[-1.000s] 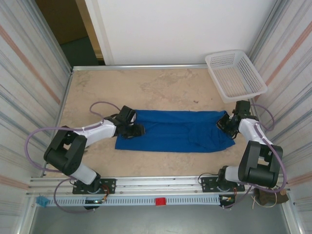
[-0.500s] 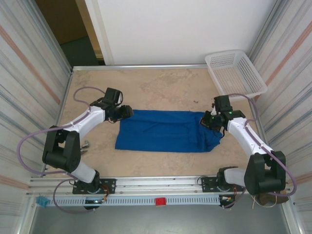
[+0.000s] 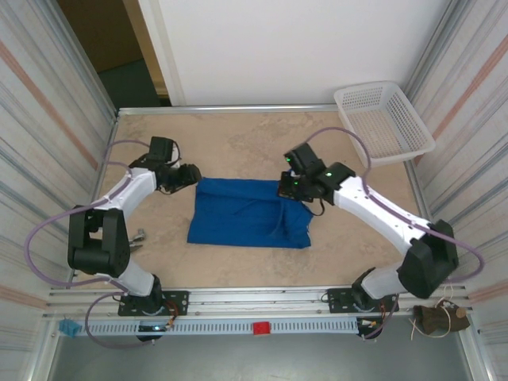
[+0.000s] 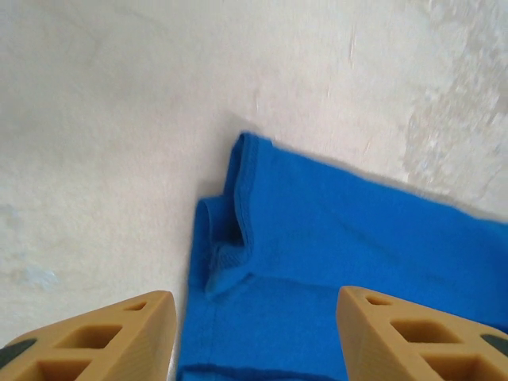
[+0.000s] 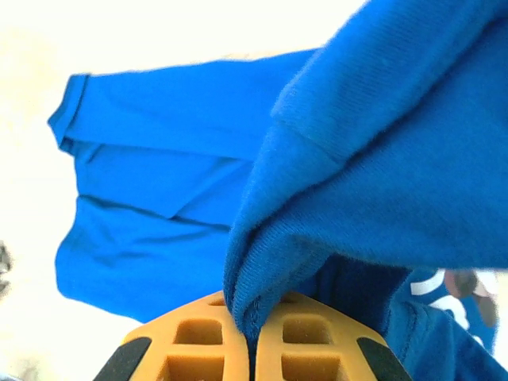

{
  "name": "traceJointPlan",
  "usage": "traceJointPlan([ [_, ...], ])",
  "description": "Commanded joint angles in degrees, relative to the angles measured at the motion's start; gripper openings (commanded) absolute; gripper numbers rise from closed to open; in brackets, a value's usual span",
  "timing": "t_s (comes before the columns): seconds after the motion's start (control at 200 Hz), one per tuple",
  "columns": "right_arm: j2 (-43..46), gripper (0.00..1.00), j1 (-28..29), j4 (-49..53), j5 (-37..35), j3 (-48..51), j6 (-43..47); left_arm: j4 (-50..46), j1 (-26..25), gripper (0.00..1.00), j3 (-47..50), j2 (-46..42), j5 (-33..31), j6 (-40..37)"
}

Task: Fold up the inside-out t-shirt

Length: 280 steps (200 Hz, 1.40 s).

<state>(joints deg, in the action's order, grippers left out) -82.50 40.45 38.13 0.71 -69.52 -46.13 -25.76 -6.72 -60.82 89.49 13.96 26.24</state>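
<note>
Cloth was pinched in the closed right claw (image 5: 252, 325): a lifted fold of the t-shirt (image 3: 238, 216), the rest lying flat on the table (image 3: 238, 135) beneath it. At the cloth's other end the left claw (image 3: 189, 176) hung open, empty.

Nothing legible to call here. On the royal-blue soft cloth t-shirt (image 5: 151, 167), a scrap of white print (image 5: 439, 286) peeks out beneath the lifted fold in the right wrist view: curved white strokes on darker blue, too little showing to make out a letter. Nearer than the t-shirt, the small red tag (image 3: 261, 327) on the slotted metal rail (image 3: 206, 326) is too small to read.
</note>
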Motion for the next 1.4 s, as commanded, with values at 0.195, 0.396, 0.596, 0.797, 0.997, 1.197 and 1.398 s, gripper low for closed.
traceJointPlan([
  [0.195,-18.7,0.00,12.4,0.9,-4.2,-18.9,-8.0,-0.4,7.0,0.56,-6.2,4.4,8.7,0.2],
  [0.396,-31.5,0.00,16.1,-0.2,-2.3,-30.3,-11.3,-1.3,7.7,0.56,-8.4,6.0,8.8,0.1],
  [0.596,-46.4,0.40,17.9,-9.3,8.1,-43.4,-10.7,-1.8,10.0,0.56,-11.5,7.2,9.2,-0.2],
  [0.797,-38.2,0.65,17.9,-5.9,9.1,-42.7,-1.6,-5.7,14.0,0.56,-17.1,7.6,11.3,-2.6],
  [0.997,-16.6,0.66,12.0,-8.2,3.2,-13.4,0.2,-6.2,12.4,0.57,-12.5,0.6,16.1,-0.8],
  [1.197,-8.9,0.67,-0.6,-11.9,6.3,3.5,2.2,-1.5,-0.6,0.57,4.2,-15.7,12.5,8.2],
  [1.398,-19.2,0.68,-7.4,-12.1,13.6,-2.1,7.9,4.5,-17.1,0.60,18.1,-29.6,3.2,21.7],
])
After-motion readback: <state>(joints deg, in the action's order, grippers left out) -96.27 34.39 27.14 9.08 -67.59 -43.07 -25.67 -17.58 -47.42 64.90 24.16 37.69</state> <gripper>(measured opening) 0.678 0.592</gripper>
